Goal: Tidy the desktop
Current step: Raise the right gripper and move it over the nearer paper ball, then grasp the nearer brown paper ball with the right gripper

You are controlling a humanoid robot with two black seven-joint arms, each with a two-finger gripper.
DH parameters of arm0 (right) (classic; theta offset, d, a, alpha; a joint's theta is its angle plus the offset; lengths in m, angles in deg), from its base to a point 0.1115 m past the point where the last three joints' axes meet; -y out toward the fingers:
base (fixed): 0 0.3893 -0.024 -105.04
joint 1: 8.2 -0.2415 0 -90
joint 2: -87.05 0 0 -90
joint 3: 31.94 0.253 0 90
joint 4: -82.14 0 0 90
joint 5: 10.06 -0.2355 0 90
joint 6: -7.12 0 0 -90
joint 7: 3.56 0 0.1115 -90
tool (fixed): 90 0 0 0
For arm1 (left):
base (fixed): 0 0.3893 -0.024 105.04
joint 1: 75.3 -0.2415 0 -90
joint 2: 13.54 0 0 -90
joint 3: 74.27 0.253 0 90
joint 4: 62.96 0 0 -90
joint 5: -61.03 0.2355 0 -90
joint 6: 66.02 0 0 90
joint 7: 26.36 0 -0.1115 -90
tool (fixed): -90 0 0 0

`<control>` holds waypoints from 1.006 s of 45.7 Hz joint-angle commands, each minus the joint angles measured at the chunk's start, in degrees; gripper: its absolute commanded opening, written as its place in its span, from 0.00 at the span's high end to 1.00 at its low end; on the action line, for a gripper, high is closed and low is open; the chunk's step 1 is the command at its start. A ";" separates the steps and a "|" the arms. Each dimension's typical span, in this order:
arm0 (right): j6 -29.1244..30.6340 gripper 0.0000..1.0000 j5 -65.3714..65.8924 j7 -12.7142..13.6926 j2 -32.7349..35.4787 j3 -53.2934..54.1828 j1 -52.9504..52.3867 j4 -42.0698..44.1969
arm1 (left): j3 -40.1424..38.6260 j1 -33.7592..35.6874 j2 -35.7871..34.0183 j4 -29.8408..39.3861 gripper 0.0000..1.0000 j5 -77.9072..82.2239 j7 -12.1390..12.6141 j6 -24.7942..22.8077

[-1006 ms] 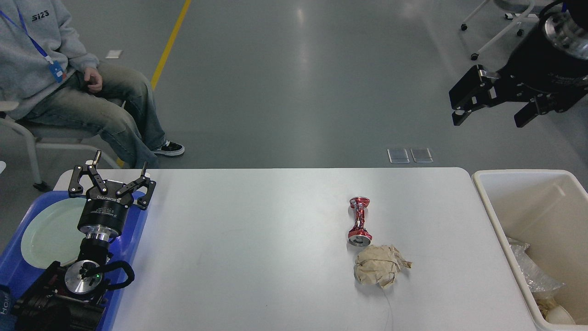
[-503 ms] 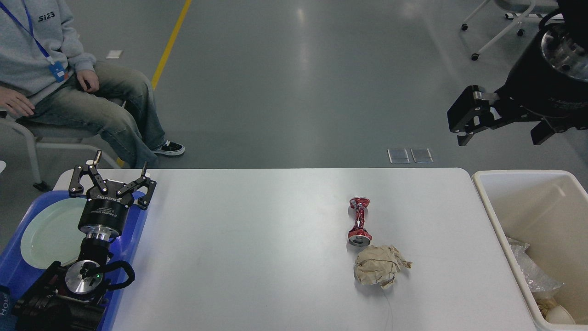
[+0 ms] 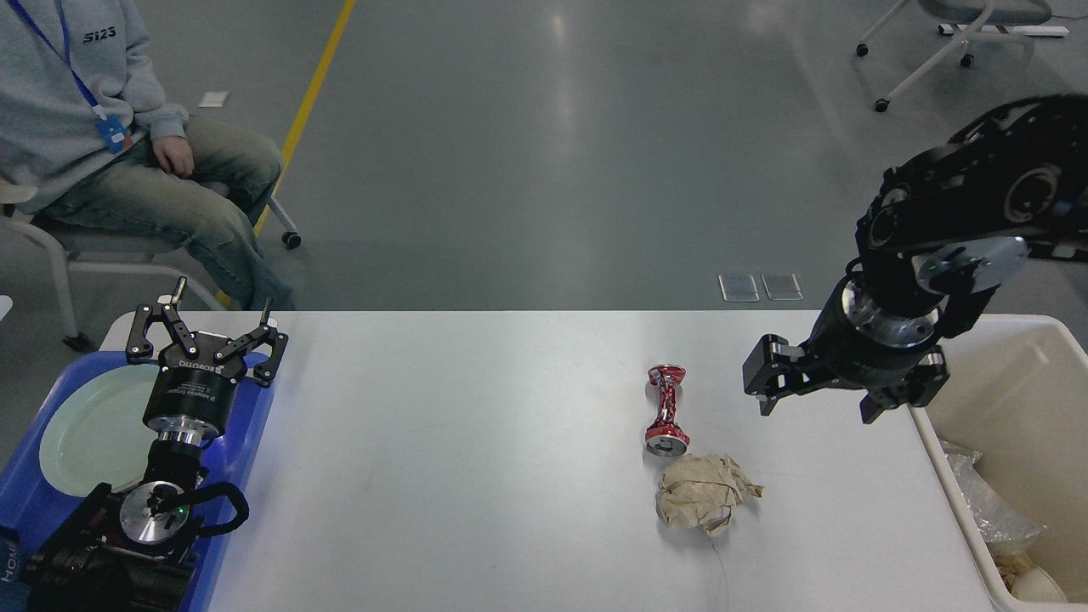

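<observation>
Task judged partly done: waste already seen in beige bin (image 3: 1011, 382) at right, plate (image 3: 89, 429) in blue tray (image 3: 246, 442) at left. Left on white table (image 3: 476, 442): crushed red can (image 3: 665, 410) & crumpled brown paper (image 3: 704, 501), touching, right of centre. Right gripper (image 3: 812, 401) was seen spread & empty, near can's right side. Left gripper (image 3: 208, 336) spread, empty, over tray, well apart from both

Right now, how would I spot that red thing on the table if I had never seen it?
Look at the big white desktop, right of its middle, toward the beige bin. There lies a crushed red can, pinched thin at its waist, its silver end facing you. Its only close neighbour is a crumpled brown paper ball, just in front of it.
</observation>
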 commanded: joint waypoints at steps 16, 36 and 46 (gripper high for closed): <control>-11.50 0.01 -42.73 0.54 -2.70 5.07 25.70 15.06 | 0.00 0.00 0.01 -0.07 0.04 0.00 0.00 0.00; -23.37 0.01 -50.22 -0.08 -4.89 9.47 37.83 23.67 | 0.00 0.00 0.01 -0.07 0.04 0.00 0.00 0.00; -23.37 0.01 -50.22 -0.08 -6.30 13.60 43.28 29.30 | 0.00 0.00 0.01 0.02 0.04 0.00 0.00 0.00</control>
